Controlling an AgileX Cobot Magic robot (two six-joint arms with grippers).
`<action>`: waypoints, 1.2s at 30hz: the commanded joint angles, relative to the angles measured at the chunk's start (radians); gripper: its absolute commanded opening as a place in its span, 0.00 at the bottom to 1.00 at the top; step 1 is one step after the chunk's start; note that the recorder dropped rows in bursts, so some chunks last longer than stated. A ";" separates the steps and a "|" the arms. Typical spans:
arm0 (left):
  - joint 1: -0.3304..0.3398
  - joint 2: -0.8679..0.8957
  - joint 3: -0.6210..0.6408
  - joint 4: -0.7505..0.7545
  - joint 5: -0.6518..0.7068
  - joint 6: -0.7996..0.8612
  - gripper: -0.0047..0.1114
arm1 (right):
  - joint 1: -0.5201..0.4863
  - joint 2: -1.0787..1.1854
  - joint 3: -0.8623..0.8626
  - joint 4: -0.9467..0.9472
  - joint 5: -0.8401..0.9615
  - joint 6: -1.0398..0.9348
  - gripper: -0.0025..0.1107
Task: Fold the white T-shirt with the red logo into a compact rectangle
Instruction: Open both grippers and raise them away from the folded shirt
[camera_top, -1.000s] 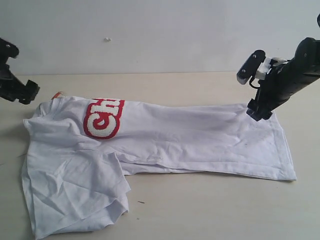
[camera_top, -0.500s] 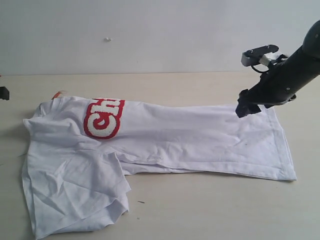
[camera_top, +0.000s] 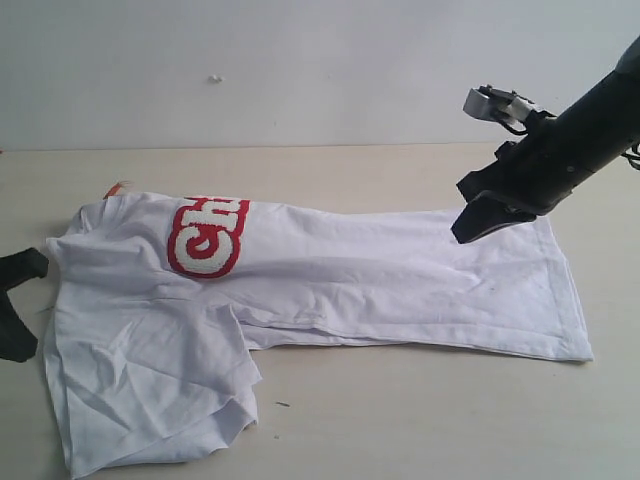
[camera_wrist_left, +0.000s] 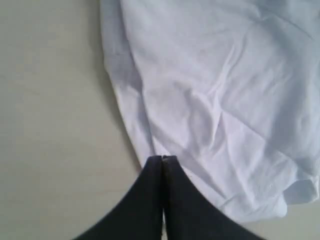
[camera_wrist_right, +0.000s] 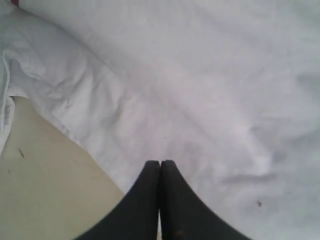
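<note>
The white T-shirt (camera_top: 330, 275) lies across the table, partly folded lengthwise, with a crumpled flap (camera_top: 150, 380) hanging toward the front left. Its red logo (camera_top: 205, 235) shows only its first letters, and the orange neck tag (camera_top: 116, 188) pokes out at the far left. My left gripper (camera_top: 30, 265) hovers shut at the shirt's left edge, above the hem (camera_wrist_left: 145, 145), holding nothing. My right gripper (camera_top: 468, 232) is shut and empty above the shirt's right part (camera_wrist_right: 210, 100).
The beige table (camera_top: 420, 410) runs around the shirt. A pale wall (camera_top: 300, 70) stands behind it. A small dark speck (camera_top: 283, 404) lies on the table in front of the shirt.
The left gripper has dropped from the upper left down to the shirt's left edge. The right arm has swung and its gripper has shifted slightly left over the shirt.
</note>
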 joint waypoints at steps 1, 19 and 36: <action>0.001 -0.015 0.065 -0.121 -0.053 0.037 0.04 | -0.004 -0.010 -0.004 0.044 0.033 0.003 0.02; 0.001 -0.015 0.134 -0.116 -0.098 0.113 0.14 | -0.004 -0.010 -0.004 0.116 0.068 -0.012 0.02; -0.012 0.078 0.159 -0.214 -0.064 0.143 0.50 | -0.004 -0.010 -0.004 0.116 0.068 -0.012 0.02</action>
